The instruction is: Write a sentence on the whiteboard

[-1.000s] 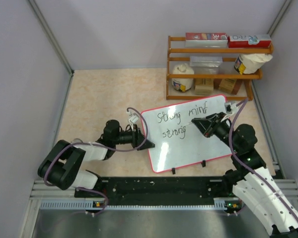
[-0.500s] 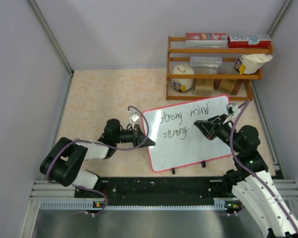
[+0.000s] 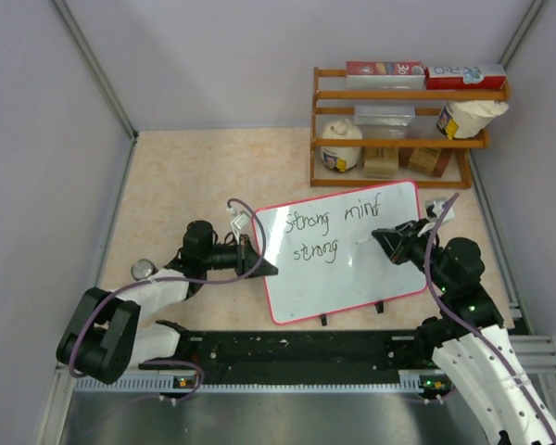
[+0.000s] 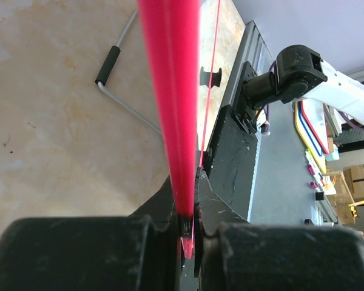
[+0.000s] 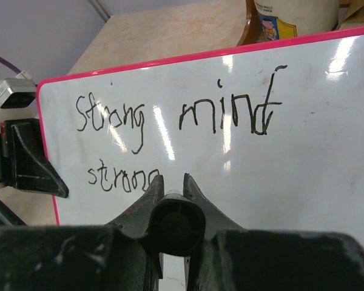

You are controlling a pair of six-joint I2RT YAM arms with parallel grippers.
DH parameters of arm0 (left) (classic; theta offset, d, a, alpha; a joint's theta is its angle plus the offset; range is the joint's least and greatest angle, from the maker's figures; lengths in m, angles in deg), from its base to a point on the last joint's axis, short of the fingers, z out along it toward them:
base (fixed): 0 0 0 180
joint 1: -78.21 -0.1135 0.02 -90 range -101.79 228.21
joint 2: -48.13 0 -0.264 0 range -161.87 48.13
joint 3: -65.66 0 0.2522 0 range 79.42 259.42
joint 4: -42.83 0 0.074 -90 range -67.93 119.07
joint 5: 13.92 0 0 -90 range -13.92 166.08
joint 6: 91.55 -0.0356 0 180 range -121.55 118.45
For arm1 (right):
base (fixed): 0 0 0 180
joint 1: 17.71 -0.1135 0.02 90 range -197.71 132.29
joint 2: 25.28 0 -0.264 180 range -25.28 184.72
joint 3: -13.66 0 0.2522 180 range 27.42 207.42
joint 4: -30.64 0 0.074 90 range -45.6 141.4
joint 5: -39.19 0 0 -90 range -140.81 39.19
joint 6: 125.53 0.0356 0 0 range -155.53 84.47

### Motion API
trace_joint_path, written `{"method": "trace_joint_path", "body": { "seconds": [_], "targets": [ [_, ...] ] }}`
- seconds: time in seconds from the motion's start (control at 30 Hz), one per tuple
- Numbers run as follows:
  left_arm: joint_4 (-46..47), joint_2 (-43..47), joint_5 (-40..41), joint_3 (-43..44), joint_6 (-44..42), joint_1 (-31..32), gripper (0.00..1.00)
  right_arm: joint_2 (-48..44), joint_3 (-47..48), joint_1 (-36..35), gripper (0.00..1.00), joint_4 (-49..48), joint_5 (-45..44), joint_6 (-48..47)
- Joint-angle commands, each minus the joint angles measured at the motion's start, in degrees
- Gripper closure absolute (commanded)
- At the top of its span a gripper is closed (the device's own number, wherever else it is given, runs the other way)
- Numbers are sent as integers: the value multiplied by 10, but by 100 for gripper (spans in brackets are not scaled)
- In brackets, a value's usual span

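**Near zone.** The left claw (image 4: pixel 185 212) is closed on the thin red rounded frame of the large glossy white rectangular whiteboard (image 3: pixel 352 278), clamping its left edge. Judgement: this grip braces the board so that it does not slide under writing pressure. In the left wrist view the frame runs edge-on between the black fingers, a smooth, hard plastic strip.

The right claw (image 5: pixel 171 182) is closed around a black round-barrelled marker (image 5: pixel 176 227), seen end-on. It hangs over the right part of the board, level with the second line of writing. The tip is hidden, so I cannot tell whether it touches the board.

**Middle zone.** The whiteboard lies skewed on the beige marbled surface (image 3: pixel 185 176), between the two arms, its two small black feet on the near edge. Whether it lies flat or propped cannot be told. Its face is slick and throws back bright streaks of light. The thin black handwritten sentence (image 5: pixel 176 115) reads "Strong mind" above and "strong" below. Bare white is left to the right of the lower word, where I judge further writing would go.

**Far zone.** An orange-brown wooden two-tier rack (image 3: pixel 408 94) stands just beyond the board, against the back wall. It carries a white plastic bottle (image 3: pixel 338 144) and flat red-and-white cartons (image 3: pixel 385 69), out of the working area.
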Motion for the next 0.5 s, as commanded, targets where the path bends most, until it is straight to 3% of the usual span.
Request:
{"method": "trace_joint_path", "body": {
  "seconds": [0.0, 0.47],
  "targets": [
    [-38, 3, 102, -4, -86, -12, 100, -14, 9, 5, 100, 4, -42, -14],
    [-29, -9, 92, -3, -87, -13, 100, 25, -10, 6, 100, -55, -60, 24]
  ]
}}
